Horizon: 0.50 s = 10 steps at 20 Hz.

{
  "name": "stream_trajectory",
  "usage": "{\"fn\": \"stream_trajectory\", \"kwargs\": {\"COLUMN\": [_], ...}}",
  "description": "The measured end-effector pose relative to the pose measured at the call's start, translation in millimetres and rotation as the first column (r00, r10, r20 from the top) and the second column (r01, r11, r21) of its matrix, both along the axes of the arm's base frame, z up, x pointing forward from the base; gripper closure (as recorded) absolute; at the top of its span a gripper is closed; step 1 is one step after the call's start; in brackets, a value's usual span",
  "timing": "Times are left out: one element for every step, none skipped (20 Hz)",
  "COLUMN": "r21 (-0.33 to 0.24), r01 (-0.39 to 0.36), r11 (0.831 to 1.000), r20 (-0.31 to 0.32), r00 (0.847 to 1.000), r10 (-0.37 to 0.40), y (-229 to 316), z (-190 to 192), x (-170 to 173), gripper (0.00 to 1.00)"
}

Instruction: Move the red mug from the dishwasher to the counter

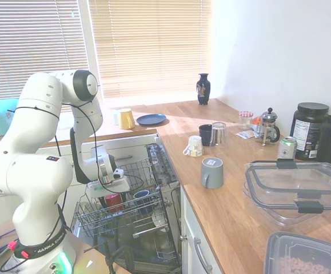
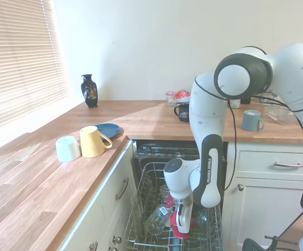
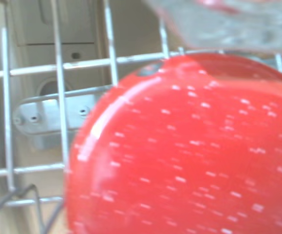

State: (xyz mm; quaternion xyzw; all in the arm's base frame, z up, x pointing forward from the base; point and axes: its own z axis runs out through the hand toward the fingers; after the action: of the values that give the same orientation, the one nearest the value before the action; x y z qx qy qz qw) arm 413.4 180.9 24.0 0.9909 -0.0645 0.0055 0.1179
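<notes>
In the first exterior view the arm reaches down into the open dishwasher (image 1: 154, 171), its gripper (image 1: 111, 191) right over the red mug (image 1: 112, 200), which sits in the wire rack (image 1: 91, 220). A dark blue cup (image 1: 142, 196) stands in the rack at the mug's 3 o'clock, just beside it. On the counter (image 1: 222, 211) a grey mug (image 1: 212, 172) stands at the dishwasher's 3 o'clock, with a blue plate (image 1: 151, 119) and a yellow cup (image 1: 125, 119) at its 12 o'clock. I cannot tell here whether the fingers are closed. In the second exterior view the gripper (image 2: 181, 222) is low in the rack (image 2: 146, 209), a white finger (image 2: 183, 219) lying against the mug (image 2: 178, 230), red showing on both sides of it; the grip itself cannot be made out. A clear glass (image 2: 158, 218) lies tilted at the mug's 9 o'clock. In the wrist view the mug (image 3: 194, 156) fills most of the picture, glossy and blurred, with rack wires (image 3: 58, 68) behind it.
</notes>
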Motion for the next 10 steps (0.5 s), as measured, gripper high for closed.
{"fn": "stream_trajectory", "kwargs": {"r21": [0.001, 0.003, 0.005, 0.006, 0.006, 0.005, 0.003, 0.0, -0.001, -0.003], "r01": [0.0, -0.002, -0.004, -0.006, -0.005, -0.004, -0.004, -0.004, -0.004, 0.0], "r11": [1.0, 1.0, 1.0, 1.0, 1.0, 1.0, 1.0, 1.0, 1.0, 1.0], "r20": [0.001, 0.003, 0.004, 0.005, 0.006, 0.005, 0.004, 0.003, 0.001, 0.0], "r00": [1.0, 1.0, 1.0, 1.0, 1.0, 1.0, 1.0, 1.0, 1.0, 1.0], "r10": [0.0, 0.002, 0.004, 0.006, 0.005, 0.004, 0.004, 0.004, 0.004, 0.0], "y": [2.2, 4.7, 6.3, 7.4, 7.6, 7.6, 7.7, 7.6, 8.1, 7.9], "z": [0.2, 0.5, 0.9, 1.3, 1.6, 1.8, 1.8, 1.6, 1.4, 0.9], "x": [-0.4, -0.9, -0.7, -0.4, 0.2, 0.5, 0.1, -0.7, -1.5, -2.6], "gripper": [1.0, 1.0, 1.0, 1.0, 1.0, 1.0, 1.0, 1.0, 1.0, 1.0]}}
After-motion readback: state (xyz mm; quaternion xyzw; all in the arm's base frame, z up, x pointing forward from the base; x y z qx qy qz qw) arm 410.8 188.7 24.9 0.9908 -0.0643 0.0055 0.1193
